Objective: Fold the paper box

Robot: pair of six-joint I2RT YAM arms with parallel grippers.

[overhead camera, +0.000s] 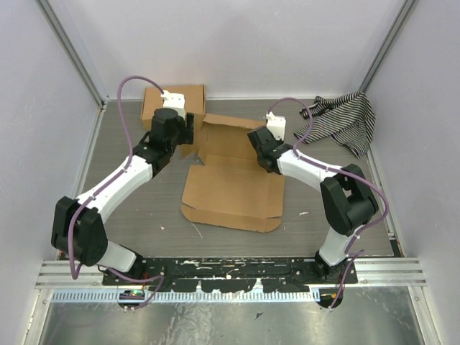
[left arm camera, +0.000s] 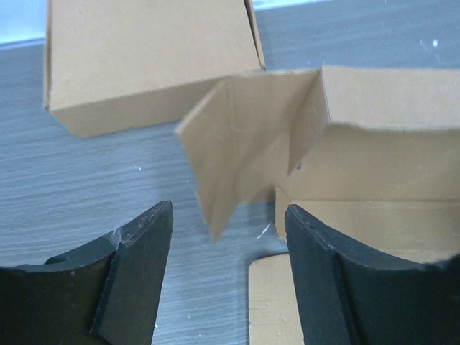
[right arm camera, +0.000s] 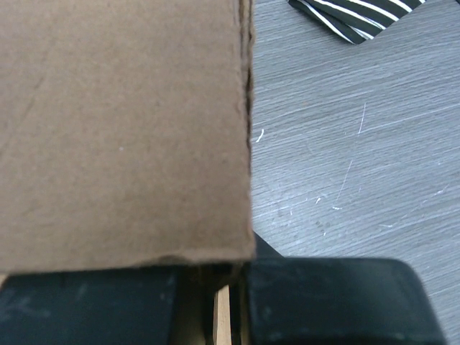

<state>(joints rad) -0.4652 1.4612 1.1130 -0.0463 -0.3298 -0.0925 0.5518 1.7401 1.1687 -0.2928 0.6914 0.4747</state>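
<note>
On the paper box (overhead camera: 230, 183): right gripper (right arm camera: 215, 277) pinched on a flap, fingertips hidden behind it; left gripper (left arm camera: 228, 212) spread wide.

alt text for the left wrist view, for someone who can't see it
The left tool stands open, facing a raised corner flap of the half-folded brown paper box without gripping it. A second cardboard box, closed, sits behind on the grey table.

Cannot see beyond the paper box (right arm camera: 122, 129) panel, cropped top and left in the right wrist view. Only a corner of striped cloth (right arm camera: 359, 13) there.
</note>
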